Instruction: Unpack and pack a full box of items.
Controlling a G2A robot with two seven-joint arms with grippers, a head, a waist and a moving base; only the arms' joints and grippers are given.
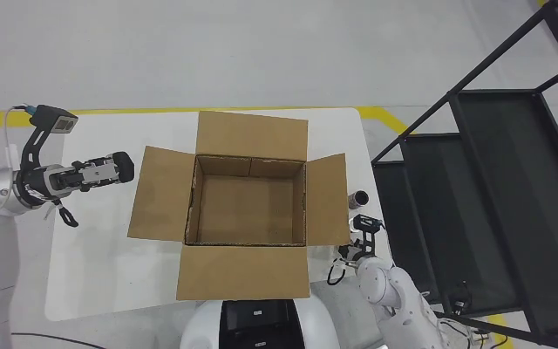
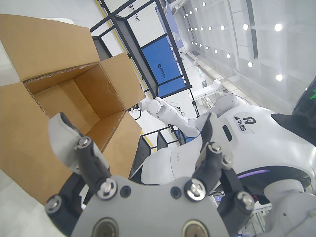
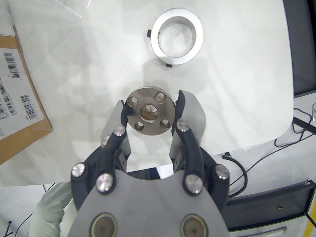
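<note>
Top view first: the box [image 1: 247,272] sits in the middle of the table [image 1: 105,270] with all four flaps folded out, and I see nothing inside it. So I'd guess we're at the start of the packing half. The left gripper [image 1: 122,166] hangs over the table's left edge, just beside the box's left flap.

Left wrist view: that claw's fingers are spread wide with nothing between them, pointing at the open mouth of the box.

Right wrist view is where the action is. The right gripper [image 3: 151,102] has its pads pressed on opposite sides of a flange disc [image 3: 149,112], so it looks clamped on the rim. I can't really tell if the disc is off the table or resting on it. A metal ring [image 3: 177,36] lies further along the table, well apart from the disc, and the box's labelled flap is off to one side.

How I'd do it: the rim is thin and smooth, so keep the pads square across the widest part. Lift straight up before swinging over. Clear that splayed flap with room to spare, then lower well inside before opening, since a dropped disc could roll or dent the bottom.
</note>
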